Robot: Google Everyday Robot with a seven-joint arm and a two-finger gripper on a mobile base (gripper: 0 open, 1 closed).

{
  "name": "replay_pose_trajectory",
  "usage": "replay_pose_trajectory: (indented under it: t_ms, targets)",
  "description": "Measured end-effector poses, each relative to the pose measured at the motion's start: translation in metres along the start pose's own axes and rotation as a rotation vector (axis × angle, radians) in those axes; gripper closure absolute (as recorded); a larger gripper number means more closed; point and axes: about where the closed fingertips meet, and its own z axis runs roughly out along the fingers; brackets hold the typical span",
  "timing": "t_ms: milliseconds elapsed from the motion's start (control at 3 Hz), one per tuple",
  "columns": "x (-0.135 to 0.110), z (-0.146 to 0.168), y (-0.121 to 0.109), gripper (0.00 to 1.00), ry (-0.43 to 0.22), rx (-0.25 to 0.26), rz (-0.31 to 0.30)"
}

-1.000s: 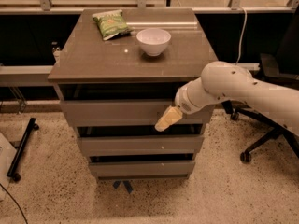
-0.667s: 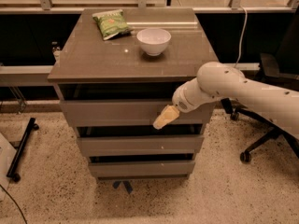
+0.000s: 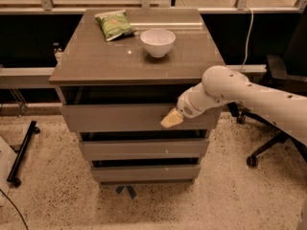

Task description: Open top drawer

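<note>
The top drawer is the widest grey-brown flat front under the cabinet top, with a dark gap above it. My white arm reaches in from the right. My gripper, with pale yellowish tips, sits against the right part of the top drawer's front, near its lower edge. Two shorter drawer fronts lie below it, the middle one and the bottom one.
On the cabinet top stand a white bowl and a green snack bag. An office chair base is at the right. A black stand leg lies on the speckled floor at the left.
The gripper has shifted slightly to the left along the top drawer front. The drawer looks the same.
</note>
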Motion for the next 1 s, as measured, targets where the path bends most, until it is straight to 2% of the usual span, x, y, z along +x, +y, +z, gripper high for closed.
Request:
replay_pose_trajectory:
  t_ms: [333, 667, 1000]
  targets:
    - [-0.0001, -0.0001, 0.0, 0.64, 0.0, 0.0, 0.0]
    - [-0.0019, -0.0026, -0.0001, 0.63, 0.0, 0.0, 0.0]
    - [-0.0019, -0.0026, -0.0001, 0.39, 0.0, 0.0, 0.0]
